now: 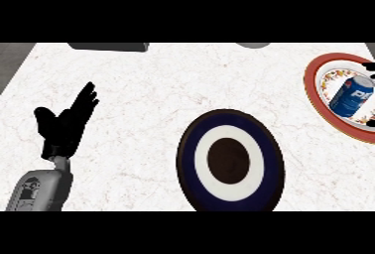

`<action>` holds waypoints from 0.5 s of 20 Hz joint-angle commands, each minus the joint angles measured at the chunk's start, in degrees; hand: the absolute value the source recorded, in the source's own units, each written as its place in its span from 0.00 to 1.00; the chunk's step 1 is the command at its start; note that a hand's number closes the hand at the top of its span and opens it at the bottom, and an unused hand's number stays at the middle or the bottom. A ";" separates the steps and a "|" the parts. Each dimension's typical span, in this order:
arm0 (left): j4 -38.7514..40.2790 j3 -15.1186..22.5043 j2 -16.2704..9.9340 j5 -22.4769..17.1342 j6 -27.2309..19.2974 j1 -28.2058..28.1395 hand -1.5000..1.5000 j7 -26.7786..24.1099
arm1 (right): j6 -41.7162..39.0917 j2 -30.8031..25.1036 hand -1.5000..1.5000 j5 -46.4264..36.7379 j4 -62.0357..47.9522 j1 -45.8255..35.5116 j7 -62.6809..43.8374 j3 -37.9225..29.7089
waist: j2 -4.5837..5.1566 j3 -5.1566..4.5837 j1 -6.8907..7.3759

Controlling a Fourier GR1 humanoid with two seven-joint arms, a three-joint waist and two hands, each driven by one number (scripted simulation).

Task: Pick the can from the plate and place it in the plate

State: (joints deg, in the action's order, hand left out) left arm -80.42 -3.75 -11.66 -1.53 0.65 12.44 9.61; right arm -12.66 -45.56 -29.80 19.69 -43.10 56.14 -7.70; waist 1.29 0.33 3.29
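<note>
A blue can (352,95) with white lettering stands upright in a red-rimmed plate (316,94) with a flowered border at the right edge of the head view. A dark blue plate (195,139) with a white ring and a dark brown centre sits on the counter near the middle front. My left hand (64,125) shows at the left, fingers straight and pointing up and to the right, holding nothing, far from both plates. My right hand shows only its fingertips at the right edge, by the can.
The counter top is white marble. A grey object (110,46) sits at the back edge, left of centre, and a small grey shape (253,45) further right. The counter's left edge (16,69) runs diagonally at the far left.
</note>
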 commanded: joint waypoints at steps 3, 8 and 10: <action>0.08 -0.01 0.40 0.29 -0.55 -0.89 0.50 0.02 | -13.54 -0.03 0.00 8.19 0.32 -2.77 13.15 -4.88 | -0.65 0.01 -1.44; 0.34 -0.10 0.38 0.57 -0.98 -0.31 0.50 0.99 | -24.90 -1.94 0.00 13.50 -1.68 -4.42 5.93 -6.21 | -0.85 -0.13 -2.21; -0.47 -0.18 0.11 0.37 -0.81 -0.84 0.50 1.67 | -29.23 -1.99 0.00 14.62 -3.88 -4.69 0.19 -5.80 | -0.88 -0.12 -1.65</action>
State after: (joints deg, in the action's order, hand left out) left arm -80.24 -4.23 -11.64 -1.37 0.06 11.61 10.23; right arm -22.97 -45.96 -18.29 19.05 -46.86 52.99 -12.54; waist 0.55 0.22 1.71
